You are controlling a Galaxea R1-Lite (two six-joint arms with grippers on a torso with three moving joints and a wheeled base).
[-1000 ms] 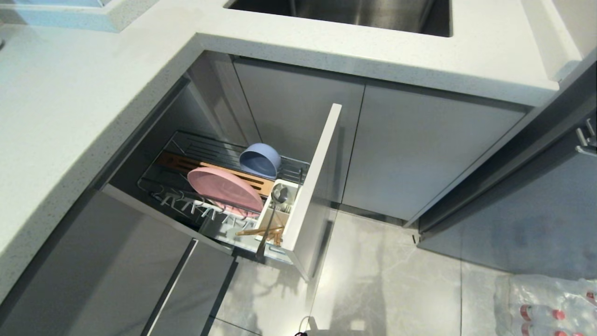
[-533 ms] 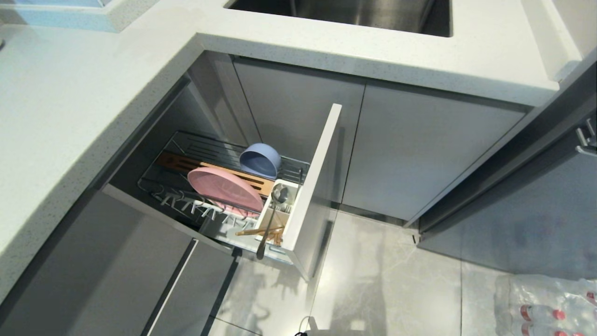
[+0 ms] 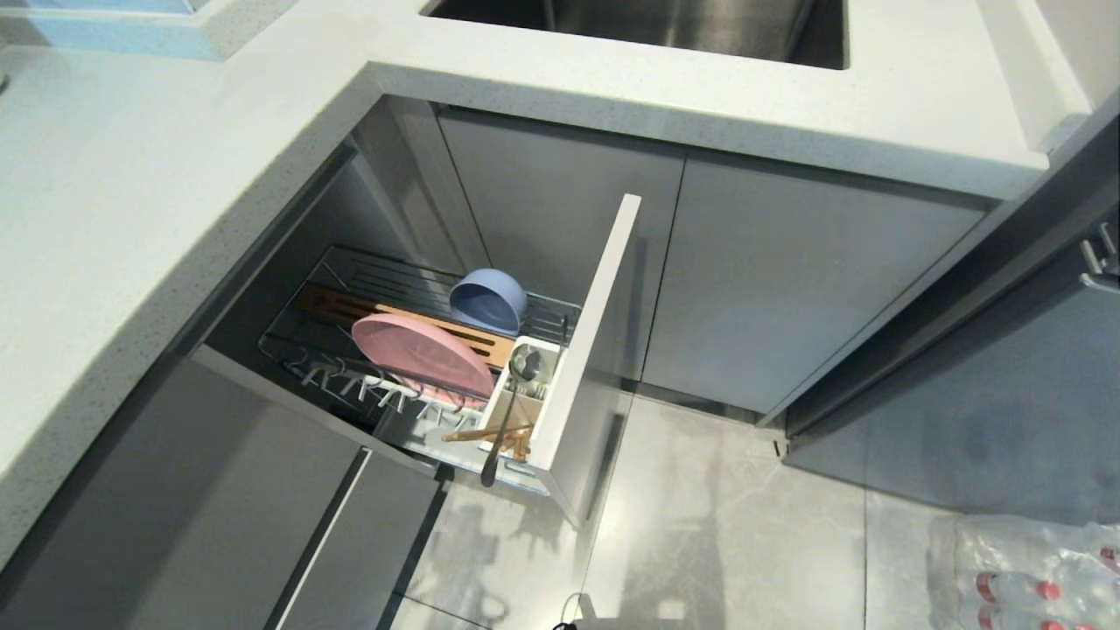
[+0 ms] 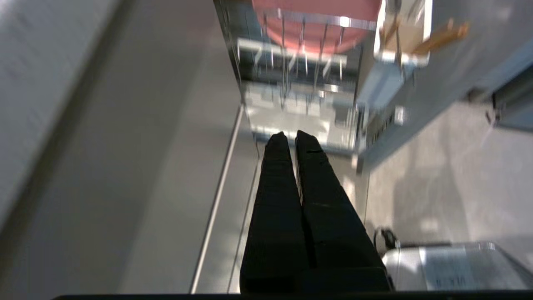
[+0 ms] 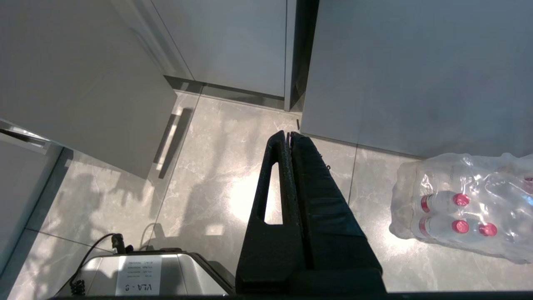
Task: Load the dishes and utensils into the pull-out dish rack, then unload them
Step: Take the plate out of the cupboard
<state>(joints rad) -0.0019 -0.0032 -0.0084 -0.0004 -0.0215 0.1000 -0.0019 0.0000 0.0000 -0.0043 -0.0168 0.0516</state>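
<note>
- So the pull-out dish rack [image 3: 584,350] is slid out from under the counter and it's fully loaded. Everything below is placed relative to its white cutlery holder [image 3: 518,402], right behind the front panel.
- Pink plate [image 3: 423,354] stands on edge in the wire prongs just beside the holder, on the cabinet side. Looks like light matte plastic, stiff, probably a bit slick on the faces. I'd pinch the top rim and lift straight up so it doesn't snag a prong.
- Blue-grey bowl [image 3: 487,300] is tipped on its side behind the holder, resting on the wooden insert [image 3: 411,325]. Light and rigid, and round so it could roll; grab the rim, one finger inside and one outside.
- Spoon [image 3: 512,402] leans in the holder with its bowl end inside and the slim handle poking out over the floor. The handle is the easy place to grip, though it's thin and may pivot.
- Chopsticks [image 3: 486,432] lie across the holder's near end, touching the spoon. Super light and skinny, so grip both together mid-length.
- Left gripper [image 4: 289,135] is closed with nothing in it, below and in front of the holder. That wrist view is smeared, so distance is a guess.
- Right gripper [image 5: 289,134] is also closed and empty, parked over the floor tiles, well away.
</note>
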